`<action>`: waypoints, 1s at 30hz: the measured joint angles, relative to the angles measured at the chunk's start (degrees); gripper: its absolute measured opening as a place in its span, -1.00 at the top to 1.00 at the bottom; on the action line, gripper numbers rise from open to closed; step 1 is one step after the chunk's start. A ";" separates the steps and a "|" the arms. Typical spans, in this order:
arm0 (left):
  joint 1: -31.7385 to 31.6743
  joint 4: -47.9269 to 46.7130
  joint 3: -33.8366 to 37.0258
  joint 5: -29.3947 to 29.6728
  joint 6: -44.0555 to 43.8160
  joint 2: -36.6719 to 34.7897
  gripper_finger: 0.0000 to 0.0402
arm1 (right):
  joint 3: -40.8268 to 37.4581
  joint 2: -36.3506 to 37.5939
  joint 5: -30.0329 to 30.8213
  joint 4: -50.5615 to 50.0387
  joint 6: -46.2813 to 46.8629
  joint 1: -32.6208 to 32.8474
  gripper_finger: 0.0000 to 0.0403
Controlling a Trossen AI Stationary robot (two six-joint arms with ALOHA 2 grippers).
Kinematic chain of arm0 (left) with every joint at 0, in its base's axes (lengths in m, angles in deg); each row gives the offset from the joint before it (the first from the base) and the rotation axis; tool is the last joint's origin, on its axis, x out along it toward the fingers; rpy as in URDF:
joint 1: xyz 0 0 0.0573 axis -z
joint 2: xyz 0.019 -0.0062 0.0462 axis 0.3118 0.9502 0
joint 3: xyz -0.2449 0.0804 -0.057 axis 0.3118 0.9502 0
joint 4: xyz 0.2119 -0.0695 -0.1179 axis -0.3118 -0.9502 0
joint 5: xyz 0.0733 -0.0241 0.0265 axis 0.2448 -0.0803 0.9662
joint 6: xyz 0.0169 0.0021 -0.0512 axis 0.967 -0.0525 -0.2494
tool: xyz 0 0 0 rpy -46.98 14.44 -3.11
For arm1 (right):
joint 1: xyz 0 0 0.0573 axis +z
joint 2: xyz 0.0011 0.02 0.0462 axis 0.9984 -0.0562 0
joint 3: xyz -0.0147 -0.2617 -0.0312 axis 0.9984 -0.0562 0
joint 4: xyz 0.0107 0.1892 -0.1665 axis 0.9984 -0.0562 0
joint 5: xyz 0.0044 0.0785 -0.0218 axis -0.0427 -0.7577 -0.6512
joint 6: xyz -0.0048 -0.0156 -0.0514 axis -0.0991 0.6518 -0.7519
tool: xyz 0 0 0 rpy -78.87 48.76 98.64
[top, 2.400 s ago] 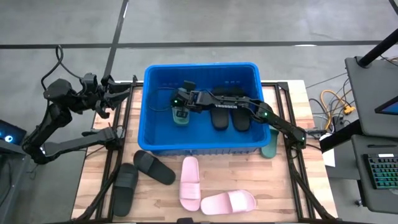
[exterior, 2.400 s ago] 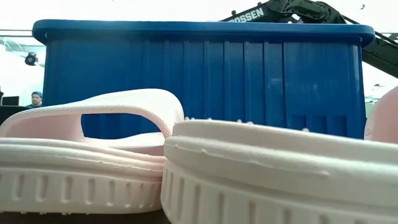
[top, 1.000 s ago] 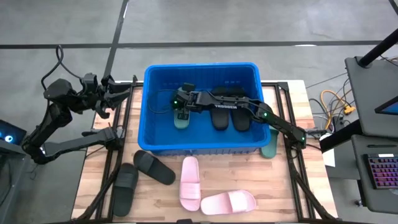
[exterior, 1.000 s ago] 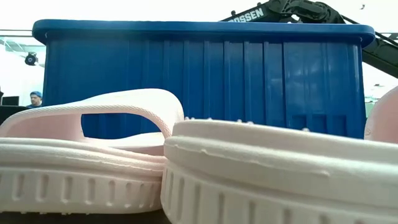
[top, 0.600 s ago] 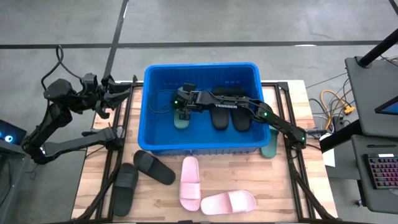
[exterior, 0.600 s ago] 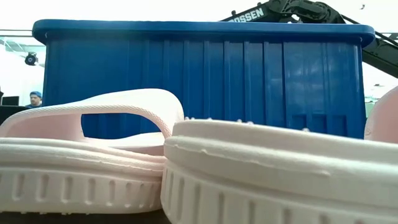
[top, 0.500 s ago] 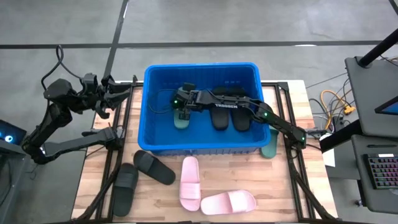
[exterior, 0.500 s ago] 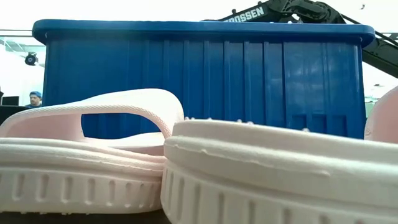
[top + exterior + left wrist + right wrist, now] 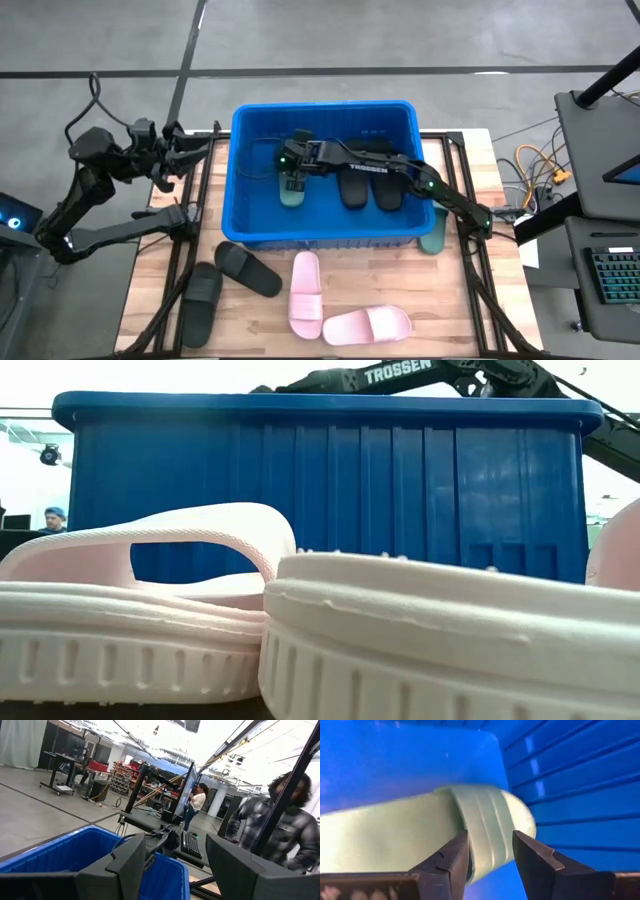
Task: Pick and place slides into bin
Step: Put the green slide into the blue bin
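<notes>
From above, my right gripper (image 9: 291, 180) hangs inside the bin (image 9: 325, 113), over a green slide (image 9: 291, 192) lying on the floor of the bin's left part. Two black slides (image 9: 368, 187) lie beside it inside. My left gripper (image 9: 180, 152) waits off the table's far-left edge. On the table lie two black slides (image 9: 225, 278), two pink slides (image 9: 336, 305) and a second green slide (image 9: 434, 238) by the bin's right wall.

At table height, the pink slides (image 9: 300, 630) lie before the bin's ribbed wall (image 9: 330, 490).

My left wrist shows my fingers (image 9: 130, 865) spread, the bin's rim (image 9: 60, 851) below, people beyond.

My right wrist shows my fingers (image 9: 451, 860) parted, holding nothing, the green slide's strap (image 9: 485, 827) just past them.
</notes>
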 joint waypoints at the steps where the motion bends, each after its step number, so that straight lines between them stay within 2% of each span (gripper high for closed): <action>1: -0.02 0.00 0.00 0.02 0.03 0.00 0.04 | 0.01 0.51 -0.03 0.29 -0.04 0.01 0.29; 16: -0.02 0.00 0.00 -0.02 0.03 -0.05 0.04 | 0.04 9.23 0.13 0.60 3.73 0.83 0.37; 30: -0.02 -0.02 0.00 0.00 -0.01 -0.03 0.04 | 0.04 22.48 0.12 0.13 7.26 5.66 0.43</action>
